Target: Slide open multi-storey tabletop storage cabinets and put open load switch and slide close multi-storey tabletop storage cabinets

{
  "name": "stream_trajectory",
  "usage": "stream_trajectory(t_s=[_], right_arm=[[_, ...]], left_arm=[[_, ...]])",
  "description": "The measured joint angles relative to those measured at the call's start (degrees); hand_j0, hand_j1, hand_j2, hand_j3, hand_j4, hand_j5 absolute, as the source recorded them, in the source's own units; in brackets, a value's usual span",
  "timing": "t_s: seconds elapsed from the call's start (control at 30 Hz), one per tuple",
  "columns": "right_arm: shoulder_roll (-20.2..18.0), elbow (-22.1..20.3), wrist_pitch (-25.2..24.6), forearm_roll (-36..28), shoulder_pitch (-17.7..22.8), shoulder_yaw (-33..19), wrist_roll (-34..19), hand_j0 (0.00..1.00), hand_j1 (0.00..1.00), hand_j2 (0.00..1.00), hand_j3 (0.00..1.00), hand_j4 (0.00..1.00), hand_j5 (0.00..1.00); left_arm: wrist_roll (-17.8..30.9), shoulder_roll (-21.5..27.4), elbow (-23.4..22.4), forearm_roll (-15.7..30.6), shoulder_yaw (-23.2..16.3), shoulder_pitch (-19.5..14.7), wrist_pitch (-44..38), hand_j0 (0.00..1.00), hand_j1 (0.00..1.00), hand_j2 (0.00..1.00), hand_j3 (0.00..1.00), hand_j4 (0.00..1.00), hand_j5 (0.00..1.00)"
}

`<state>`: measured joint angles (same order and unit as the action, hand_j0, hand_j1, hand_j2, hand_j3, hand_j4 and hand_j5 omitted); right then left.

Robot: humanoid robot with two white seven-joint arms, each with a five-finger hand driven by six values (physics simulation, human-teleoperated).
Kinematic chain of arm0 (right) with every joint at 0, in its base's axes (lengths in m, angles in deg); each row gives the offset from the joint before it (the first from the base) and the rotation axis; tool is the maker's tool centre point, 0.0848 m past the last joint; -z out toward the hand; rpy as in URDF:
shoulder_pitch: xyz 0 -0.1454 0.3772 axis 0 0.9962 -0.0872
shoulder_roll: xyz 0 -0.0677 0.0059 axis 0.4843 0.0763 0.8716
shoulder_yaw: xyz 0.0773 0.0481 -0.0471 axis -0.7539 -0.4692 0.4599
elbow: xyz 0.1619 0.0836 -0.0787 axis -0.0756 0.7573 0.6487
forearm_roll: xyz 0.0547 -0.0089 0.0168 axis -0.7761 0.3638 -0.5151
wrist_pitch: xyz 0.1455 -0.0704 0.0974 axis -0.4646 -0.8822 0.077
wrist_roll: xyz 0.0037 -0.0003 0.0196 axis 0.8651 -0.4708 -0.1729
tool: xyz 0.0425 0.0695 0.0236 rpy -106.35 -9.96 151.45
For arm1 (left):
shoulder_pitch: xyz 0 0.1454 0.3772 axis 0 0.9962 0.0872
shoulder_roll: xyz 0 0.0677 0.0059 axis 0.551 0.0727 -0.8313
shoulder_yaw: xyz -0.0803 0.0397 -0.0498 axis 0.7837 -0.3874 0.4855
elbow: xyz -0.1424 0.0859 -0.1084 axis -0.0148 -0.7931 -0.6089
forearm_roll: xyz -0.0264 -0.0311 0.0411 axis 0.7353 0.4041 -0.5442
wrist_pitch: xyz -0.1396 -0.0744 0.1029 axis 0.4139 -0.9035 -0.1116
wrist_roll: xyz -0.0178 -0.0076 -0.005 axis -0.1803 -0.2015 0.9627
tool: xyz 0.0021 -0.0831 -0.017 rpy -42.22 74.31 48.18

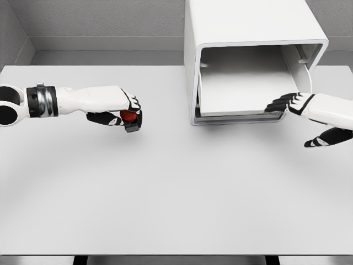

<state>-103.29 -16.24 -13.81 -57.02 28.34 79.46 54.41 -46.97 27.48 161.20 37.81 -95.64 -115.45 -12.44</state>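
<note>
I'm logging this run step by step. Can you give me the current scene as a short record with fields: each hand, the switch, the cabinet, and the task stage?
left hand: shut on the load switch, held above the table, left of the cabinet
load switch: red and black, in the left hand's grip, not yet in the cabinet
right hand: fingers spread, fingertips at the drawer's front right edge
cabinet: white, at the table's back right, drawer slid out and empty
table: white, bare in front
task stage: cabinet open, switch picked up, placing and closing remain
</note>
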Motion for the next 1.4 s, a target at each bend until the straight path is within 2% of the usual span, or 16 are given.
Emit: stream_trajectory(t_s=[0.13, 0.33, 0.63, 1.03, 1.4], right_arm=[[0.77, -0.61, -0.02, -0.94, -0.62, -1.61, 0.14, 1.0, 1.0, 1.0, 1.0, 1.0, 1.0], [6.84, -0.19, 0.0, -0.87, -0.7, -1.91, -1.94, 1.0, 1.0, 1.0, 1.0, 1.0, 1.0], [10.83, 3.2, 0.01, 1.0, -0.26, -1.94, -2.89, 1.0, 1.0, 1.0, 1.0, 1.0, 1.0], [12.41, 7.08, 0.01, 2.63, 0.35, -1.95, -4.06, 1.0, 1.0, 1.0, 1.0, 1.0, 1.0], [11.51, 7.15, -0.03, 2.98, 2.46, -2.17, -3.9, 1.0, 1.0, 1.0, 1.0, 1.0, 1.0]], left_arm=[[0.01, 0.06, -0.01, -0.08, 0.0, 0.0, 0.01, 0.46, 0.46, 0.46, 0.46, 0.46, 0.46], [0.01, 0.05, -0.05, -0.26, 0.03, 0.0, 0.02, 0.46, 0.46, 0.46, 0.46, 0.46, 0.46], [0.02, -0.56, 0.17, -0.43, 0.06, -0.09, 0.0, 0.46, 0.46, 0.46, 0.46, 0.46, 0.46], [0.0, -0.91, 0.75, -0.42, 0.0, 0.0, 0.0, 0.46, 0.46, 0.46, 0.46, 0.46, 0.46], [-0.01, -0.85, 0.81, -0.43, -0.01, 0.18, 0.01, 0.46, 0.46, 0.46, 0.46, 0.46, 0.46]])
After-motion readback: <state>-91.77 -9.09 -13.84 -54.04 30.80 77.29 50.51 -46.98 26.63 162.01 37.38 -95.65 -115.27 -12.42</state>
